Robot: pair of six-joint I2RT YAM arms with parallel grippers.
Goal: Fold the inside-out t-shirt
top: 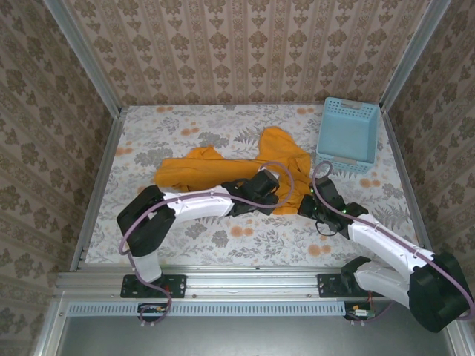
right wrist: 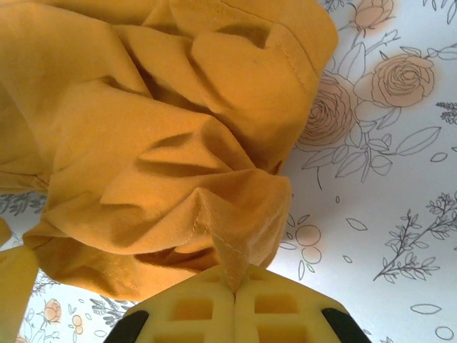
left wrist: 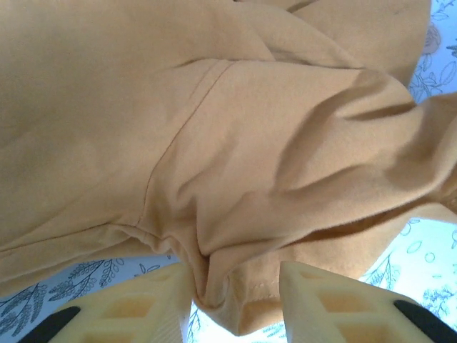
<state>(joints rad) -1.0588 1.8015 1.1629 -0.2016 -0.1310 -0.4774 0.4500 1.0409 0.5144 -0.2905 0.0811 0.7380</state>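
The inside-out t-shirt (top: pixel 200 169) lies bunched and wrinkled across the middle of the floral table, plain orange-yellow. My left gripper (top: pixel 278 194) reaches over its right half. In the left wrist view a hanging fold of the shirt (left wrist: pixel 250 143) with a stitched hem sits between the pale fingers (left wrist: pixel 143 307), and the left gripper (left wrist: pixel 235 286) has its jaws still apart around it. My right gripper (top: pixel 308 206) is at the shirt's near right edge. In the right wrist view the right gripper (right wrist: pixel 234 275) is shut on a small pinched point of the shirt's (right wrist: pixel 143 143) seamed edge.
A light blue lattice basket (top: pixel 347 133) stands at the back right, just beyond the shirt. Patterned walls close in the table (top: pixel 245 237) on three sides. Bare floral tabletop shows in front of the shirt and at the far left.
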